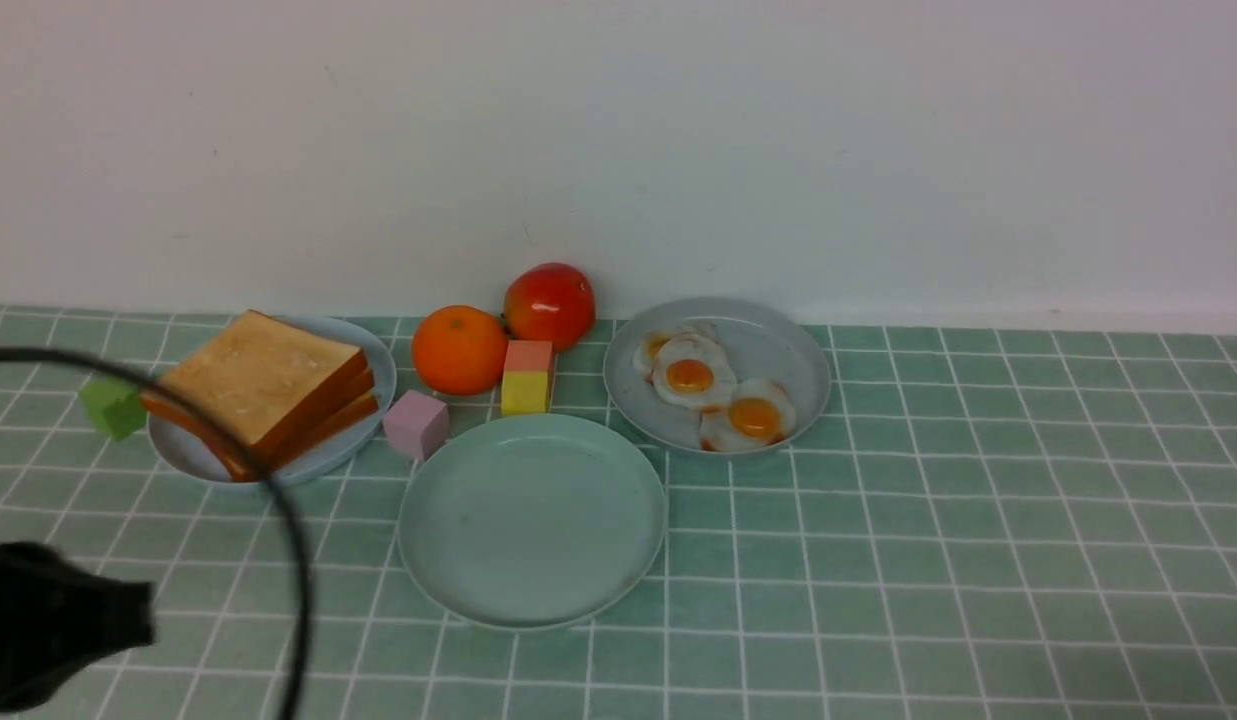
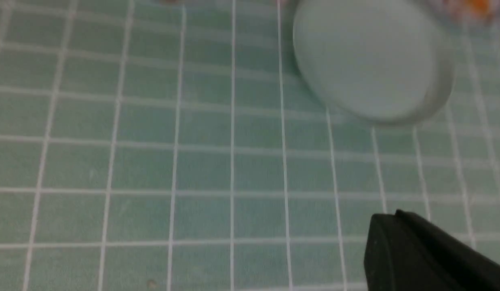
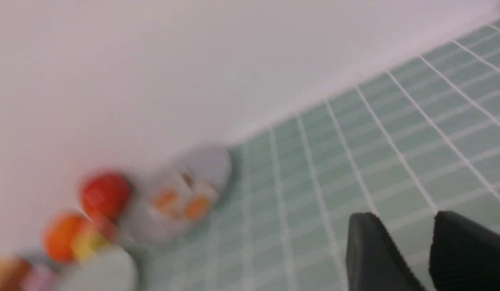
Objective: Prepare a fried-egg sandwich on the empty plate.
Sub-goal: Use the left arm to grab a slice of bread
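Observation:
The empty plate (image 1: 531,520), mint green, sits at the middle of the tiled table and also shows blurred in the left wrist view (image 2: 367,60). A stack of toast slices (image 1: 263,390) lies on a pale blue plate (image 1: 378,350) to its left. Three fried eggs (image 1: 690,375) lie on a grey plate (image 1: 778,350) behind and to its right. No fried-egg sandwich is on the plate. My left gripper (image 2: 389,216) is shut on nothing, above bare tiles near the plate. My left arm (image 1: 48,620) shows at the lower left. My right gripper (image 3: 405,216) is open and empty over tiles.
An orange (image 1: 459,349), a red fruit (image 1: 549,304), a pink-and-yellow block (image 1: 527,377) and a pink cube (image 1: 416,423) crowd behind the empty plate. A green cube (image 1: 112,407) sits left of the toast. A black cable (image 1: 296,560) loops in front of it.

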